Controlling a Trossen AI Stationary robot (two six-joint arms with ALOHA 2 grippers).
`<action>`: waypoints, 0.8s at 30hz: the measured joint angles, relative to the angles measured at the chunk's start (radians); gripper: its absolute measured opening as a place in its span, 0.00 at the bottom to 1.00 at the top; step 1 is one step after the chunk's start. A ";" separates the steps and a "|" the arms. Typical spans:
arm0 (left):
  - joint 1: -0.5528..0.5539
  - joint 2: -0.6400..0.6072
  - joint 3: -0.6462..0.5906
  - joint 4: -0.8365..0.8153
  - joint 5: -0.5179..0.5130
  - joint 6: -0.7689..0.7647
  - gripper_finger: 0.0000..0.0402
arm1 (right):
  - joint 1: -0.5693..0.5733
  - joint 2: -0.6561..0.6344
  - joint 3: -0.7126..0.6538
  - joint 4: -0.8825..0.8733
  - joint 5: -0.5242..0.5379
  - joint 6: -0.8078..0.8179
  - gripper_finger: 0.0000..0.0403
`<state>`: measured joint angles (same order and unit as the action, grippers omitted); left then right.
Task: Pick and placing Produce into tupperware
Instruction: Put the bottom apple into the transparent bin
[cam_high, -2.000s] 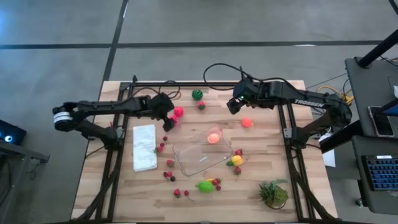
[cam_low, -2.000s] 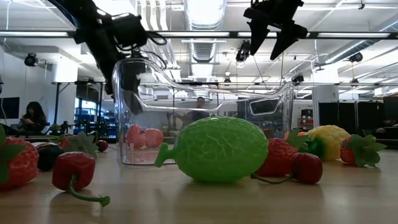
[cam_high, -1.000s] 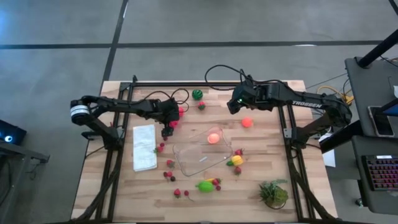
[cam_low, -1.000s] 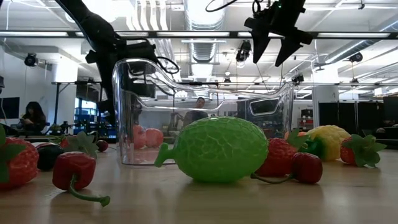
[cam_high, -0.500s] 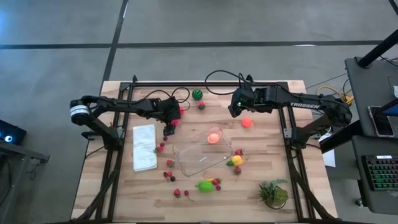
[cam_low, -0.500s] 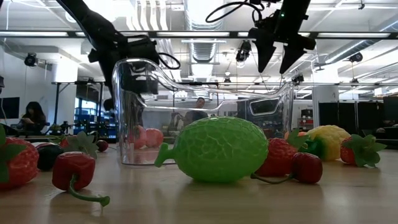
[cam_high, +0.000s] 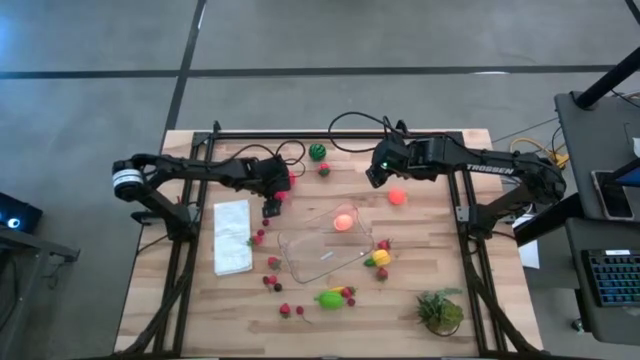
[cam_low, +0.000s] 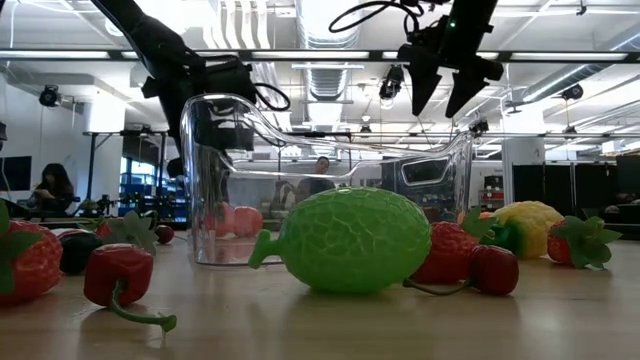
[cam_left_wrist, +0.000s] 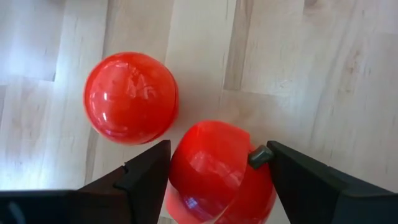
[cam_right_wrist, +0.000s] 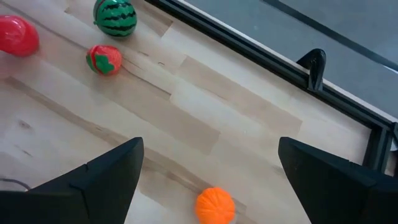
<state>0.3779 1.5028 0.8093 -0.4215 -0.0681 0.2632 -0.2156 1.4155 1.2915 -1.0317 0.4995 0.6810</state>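
Your left hand (cam_left_wrist: 208, 174) sits low on the desk (cam_left_wrist: 323, 74), fingers either side of a red fruit (cam_left_wrist: 217, 171), a round red one (cam_left_wrist: 130, 98) just beside. Your right hand (cam_right_wrist: 208, 165) is spread wide above an orange fruit (cam_right_wrist: 215, 205). Tupperware (cam_high: 325, 250) mid-desk, holding one orange piece.

Red fruit (cam_left_wrist: 217, 174) cut by frame edge between left claw (cam_left_wrist: 211, 177) fingers.

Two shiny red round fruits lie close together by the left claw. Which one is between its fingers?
The red fruit with the small stem sits between the left claw fingers. The smooth red ball lies beside it, outside the fingers.
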 joint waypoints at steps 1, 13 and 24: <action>0.000 0.000 0.006 -0.013 0.000 -0.007 0.61 | -0.001 0.000 0.000 0.000 0.000 -0.001 0.91; -0.012 -0.063 0.150 -0.235 0.026 -0.114 0.61 | -0.001 0.000 0.000 0.002 0.000 -0.017 0.91; -0.013 -0.164 0.283 -0.143 0.440 -0.388 0.61 | -0.008 0.000 0.005 0.080 -0.009 -0.128 0.91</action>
<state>0.3648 1.3384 1.0927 -0.5643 0.3716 -0.1246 -0.2237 1.4155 1.2961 -0.9512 0.4908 0.5534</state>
